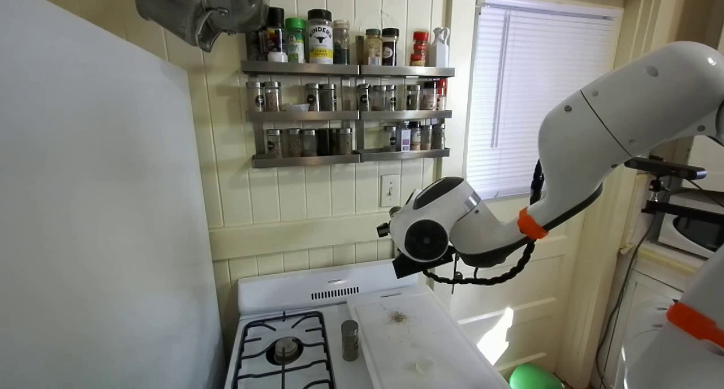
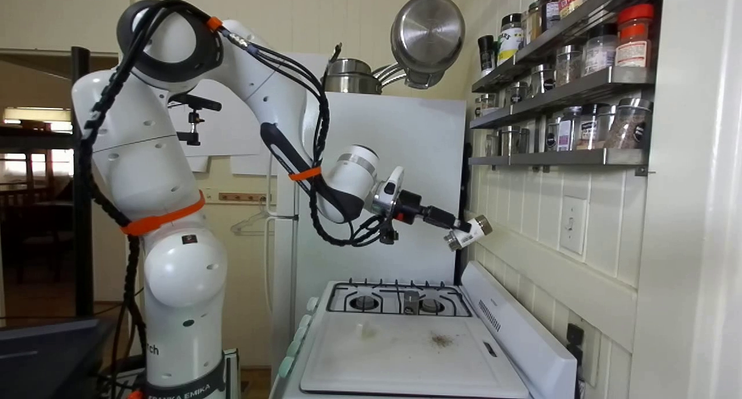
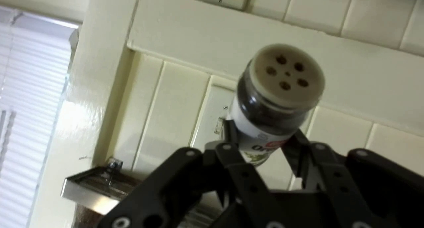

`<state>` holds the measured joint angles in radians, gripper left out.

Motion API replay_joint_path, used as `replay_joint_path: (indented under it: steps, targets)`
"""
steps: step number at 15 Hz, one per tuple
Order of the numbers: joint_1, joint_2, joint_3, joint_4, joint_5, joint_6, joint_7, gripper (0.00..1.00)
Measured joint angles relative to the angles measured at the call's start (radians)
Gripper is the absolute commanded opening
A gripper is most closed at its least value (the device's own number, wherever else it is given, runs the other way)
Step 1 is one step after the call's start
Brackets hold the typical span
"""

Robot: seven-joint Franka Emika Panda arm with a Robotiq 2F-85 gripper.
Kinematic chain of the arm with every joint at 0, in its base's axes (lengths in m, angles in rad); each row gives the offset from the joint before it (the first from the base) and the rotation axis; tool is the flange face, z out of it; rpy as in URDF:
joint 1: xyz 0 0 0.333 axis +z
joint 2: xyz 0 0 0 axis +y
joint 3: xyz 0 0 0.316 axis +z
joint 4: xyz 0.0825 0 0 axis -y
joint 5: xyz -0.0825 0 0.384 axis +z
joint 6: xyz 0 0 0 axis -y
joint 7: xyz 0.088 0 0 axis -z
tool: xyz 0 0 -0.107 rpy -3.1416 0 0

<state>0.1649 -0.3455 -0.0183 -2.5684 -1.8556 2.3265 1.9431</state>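
The gripper [image 3: 263, 133] has its fingers pressed around a jar [image 3: 270, 117], which tilts in the air above the stove [image 1: 271, 293] (the jar's pierced top shows plainly in the wrist view). On the stove lies a white board [image 2: 400, 364] with a small heap of flecks [image 2: 441, 340] on it, and a shaker [image 1: 350, 341] stands on the stove just beside that board. Spice racks [image 1: 305, 116] hang one over another above the stove's back.

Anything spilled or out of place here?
Yes: a small pile of dark flakes, scattered at its edges, lies loose on the white stovetop cover rather than contained. The gripper holds a tilted, perforated-top spice jar; the flakes' source isn't shown.
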Motion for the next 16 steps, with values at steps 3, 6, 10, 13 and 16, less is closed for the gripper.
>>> replay_joint_path:
  steps: [3, 6, 10, 13, 16]
  targets:
    - [-0.018, -0.006, -0.062, 0.014, 0.069, 0.157, -0.029, 0.13]
    - [-0.045, -0.006, -0.11, 0.024, 0.174, 0.292, -0.097, 0.13]
    - [-0.058, -0.003, -0.173, 0.024, 0.37, 0.425, -0.237, 0.13]
    - [-0.048, 0.002, -0.216, 0.015, 0.546, 0.47, -0.366, 0.13]
    - [-0.017, 0.004, -0.255, 0.0, 0.729, 0.477, -0.503, 0.13]
